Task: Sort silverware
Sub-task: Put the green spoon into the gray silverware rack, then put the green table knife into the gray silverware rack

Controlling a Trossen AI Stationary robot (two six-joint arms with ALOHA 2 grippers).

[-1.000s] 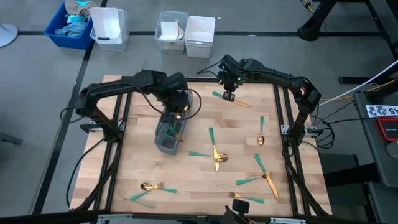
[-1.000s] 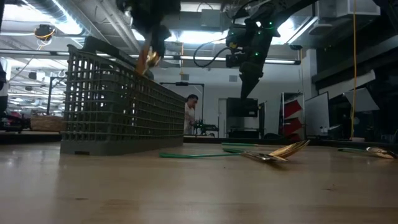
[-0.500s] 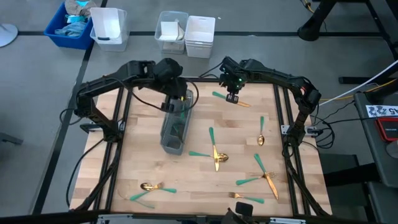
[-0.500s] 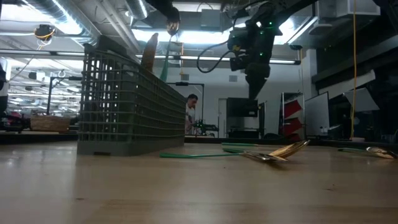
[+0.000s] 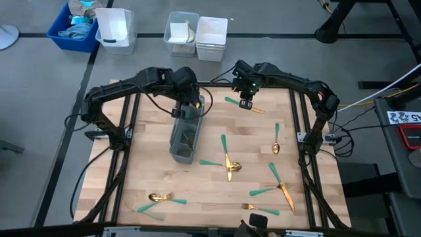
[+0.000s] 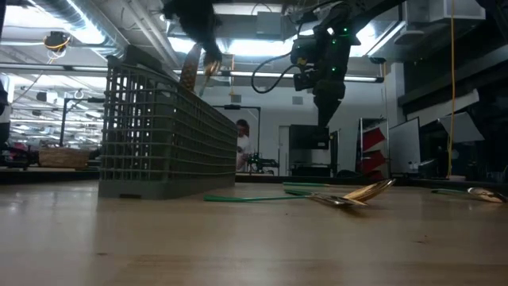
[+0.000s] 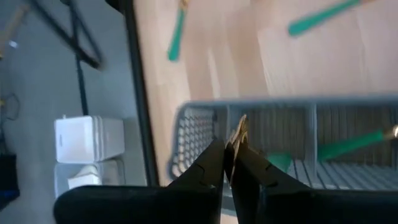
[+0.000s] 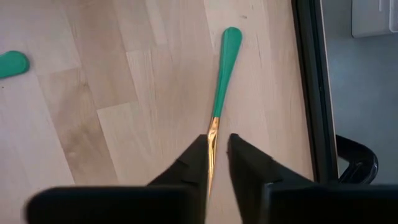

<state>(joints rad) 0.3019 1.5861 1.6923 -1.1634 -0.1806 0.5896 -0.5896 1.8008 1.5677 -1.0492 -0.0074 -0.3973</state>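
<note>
Most silverware is still lying loose on the table (image 5: 210, 187); few pieces are sitting in the caddy (image 5: 185, 135). Left gripper (image 7: 231, 163), narrow, is pinching a gold-headed piece (image 7: 239, 132) above it. Right gripper (image 8: 217, 152), part-open, is hovering well above a knife (image 8: 219, 93).

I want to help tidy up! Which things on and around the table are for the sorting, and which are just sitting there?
For the sorting:
- gold forks, spoons and knives with green handles
- grey mesh caddy
- piece in the left gripper
- piece below the right gripper

Just sitting there:
- white bins
- blue bin
</note>
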